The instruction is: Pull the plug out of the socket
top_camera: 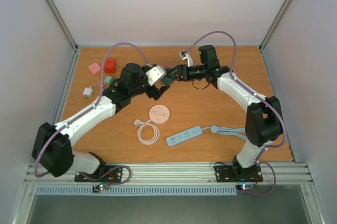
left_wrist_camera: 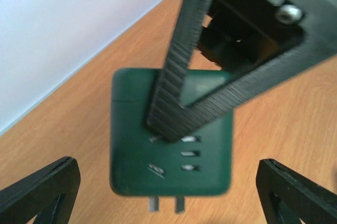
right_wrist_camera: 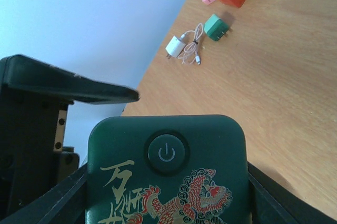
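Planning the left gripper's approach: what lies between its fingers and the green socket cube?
Left wrist view: the right gripper's finger crosses the green socket cube; gaps to the left gripper's fingers are empty.

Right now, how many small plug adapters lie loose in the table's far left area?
4: pink adapter, red adapter beside it, green adapter just nearer, white adapter nearest the left edge. The left arm could hide more.

Left gripper spread, right gripper clamped
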Controlling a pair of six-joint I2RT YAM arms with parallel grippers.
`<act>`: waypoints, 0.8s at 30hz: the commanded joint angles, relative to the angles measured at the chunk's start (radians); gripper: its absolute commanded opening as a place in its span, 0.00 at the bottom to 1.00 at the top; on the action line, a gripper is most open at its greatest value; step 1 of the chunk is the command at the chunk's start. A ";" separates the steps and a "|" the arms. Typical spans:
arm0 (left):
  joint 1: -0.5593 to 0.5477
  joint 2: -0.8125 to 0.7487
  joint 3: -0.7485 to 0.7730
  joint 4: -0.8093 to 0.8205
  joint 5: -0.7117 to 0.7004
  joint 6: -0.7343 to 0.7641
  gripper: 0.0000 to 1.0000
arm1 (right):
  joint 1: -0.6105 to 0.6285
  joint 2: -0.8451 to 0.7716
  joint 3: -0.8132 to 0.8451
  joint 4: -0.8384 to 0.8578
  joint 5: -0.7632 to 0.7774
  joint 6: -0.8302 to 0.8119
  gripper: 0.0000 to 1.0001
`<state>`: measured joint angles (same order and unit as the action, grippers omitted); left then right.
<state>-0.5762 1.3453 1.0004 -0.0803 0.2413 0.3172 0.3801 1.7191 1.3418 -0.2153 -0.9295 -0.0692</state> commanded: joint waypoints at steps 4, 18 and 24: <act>0.003 0.075 0.090 -0.012 -0.042 0.012 0.89 | -0.003 -0.040 -0.015 0.034 -0.060 0.022 0.07; -0.008 0.104 0.110 -0.013 -0.016 0.005 0.53 | 0.008 -0.026 -0.008 0.041 -0.068 0.030 0.12; 0.002 0.090 0.102 -0.042 -0.029 0.002 0.42 | 0.008 -0.018 0.016 0.018 -0.052 0.013 0.39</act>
<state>-0.5846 1.4406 1.0832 -0.1268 0.2230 0.3298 0.3805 1.7191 1.3285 -0.2005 -0.9508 -0.0448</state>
